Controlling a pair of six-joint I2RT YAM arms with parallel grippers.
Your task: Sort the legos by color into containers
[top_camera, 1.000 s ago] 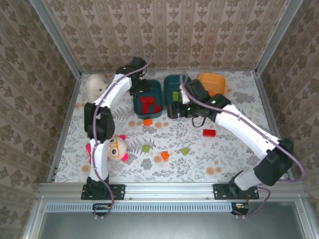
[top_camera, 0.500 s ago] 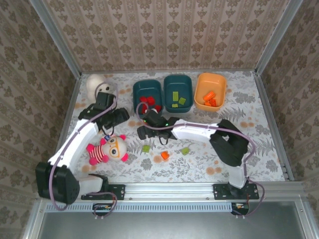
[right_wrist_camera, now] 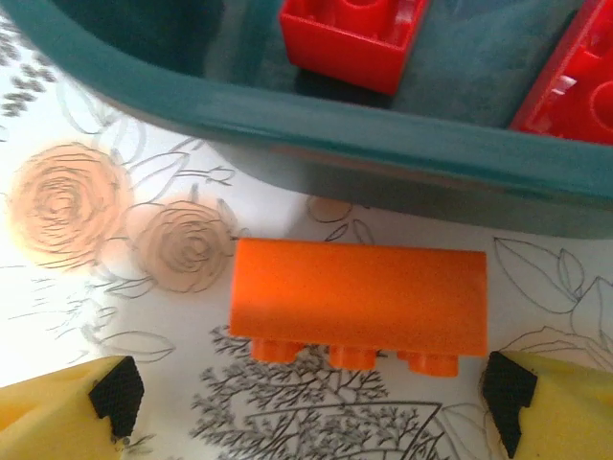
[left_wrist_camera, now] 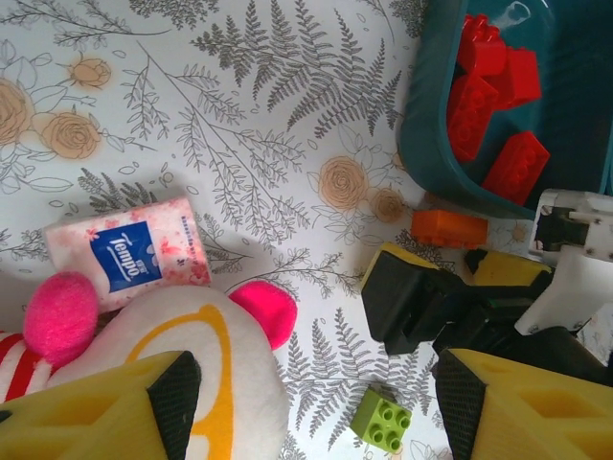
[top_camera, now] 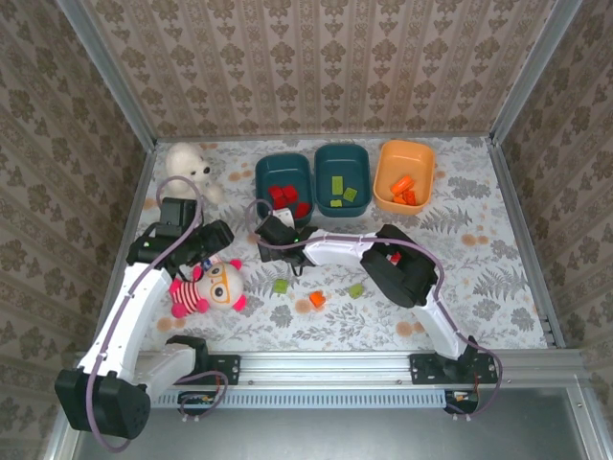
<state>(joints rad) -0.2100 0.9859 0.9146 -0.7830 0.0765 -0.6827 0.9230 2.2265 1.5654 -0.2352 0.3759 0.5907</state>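
Nearer the tub now, right fingers widely straddle orange brick.

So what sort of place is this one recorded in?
Most likely a staged robot test cell, not a real home: wallpaper panels set in an aluminium frame, a floral tabletop, and the left arm and right arm bolted to a rail at the near edge.

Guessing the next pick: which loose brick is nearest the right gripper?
The long orange brick beside the red-filled teal tub, just ahead of the right gripper.
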